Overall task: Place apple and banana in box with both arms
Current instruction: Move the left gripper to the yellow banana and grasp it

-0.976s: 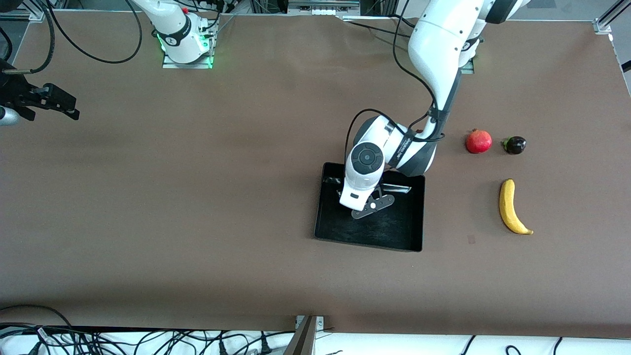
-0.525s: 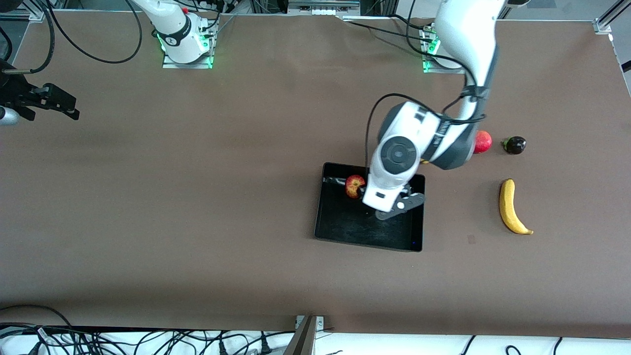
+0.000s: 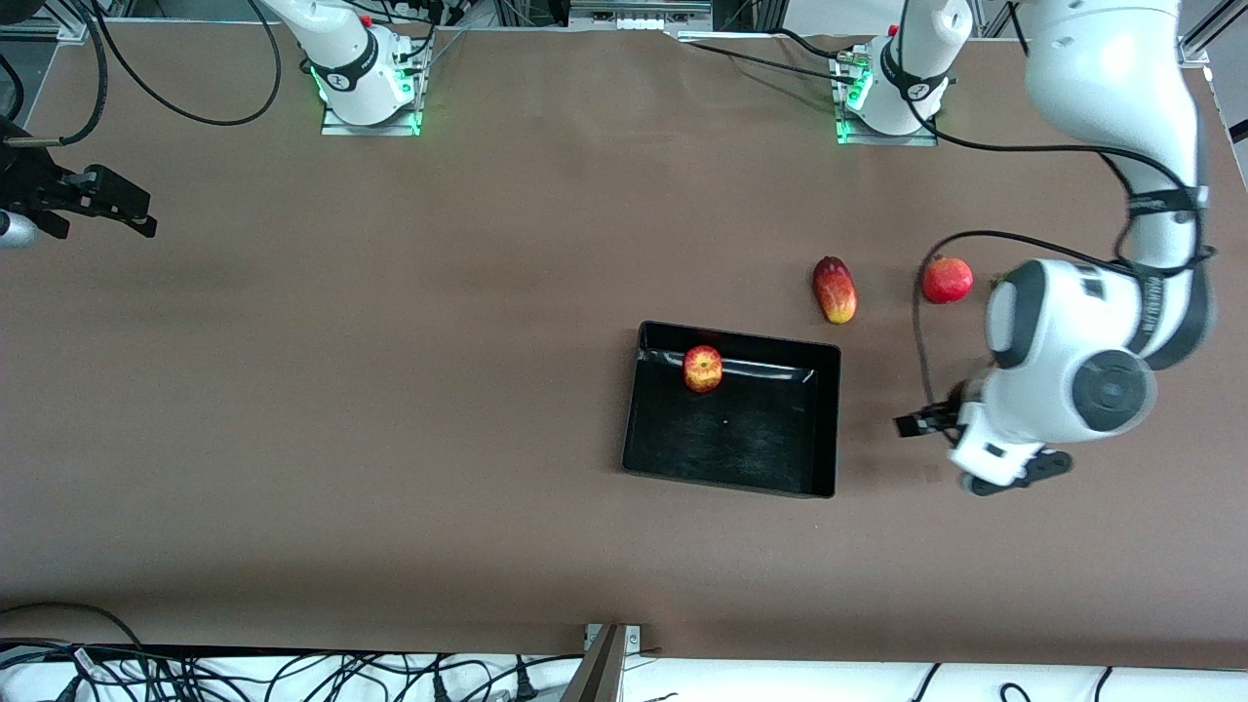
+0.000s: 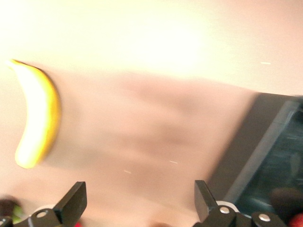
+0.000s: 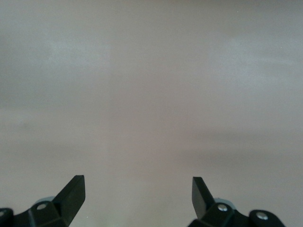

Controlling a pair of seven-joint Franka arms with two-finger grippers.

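The apple (image 3: 702,369) lies inside the black box (image 3: 780,478), near the box's wall that faces the robots' bases. The banana (image 4: 38,113) shows only in the left wrist view, lying on the table; in the front view the left arm covers it. My left gripper (image 4: 137,194) hangs open and empty over the brown table between the box (image 4: 265,156) and the banana. The right gripper (image 5: 137,187) is open and empty too, waiting over bare table at the right arm's end (image 3: 117,205).
A red-yellow mango (image 3: 836,290) and a red pomegranate (image 3: 947,279) lie farther from the front camera than the box, toward the left arm's end. The left arm's bulky wrist (image 3: 1072,380) stands over the area beside them.
The left arm has swung out of the box toward its own end of the table, leaving the apple in the box. It now covers the banana and dark fruit. The right arm has not moved.
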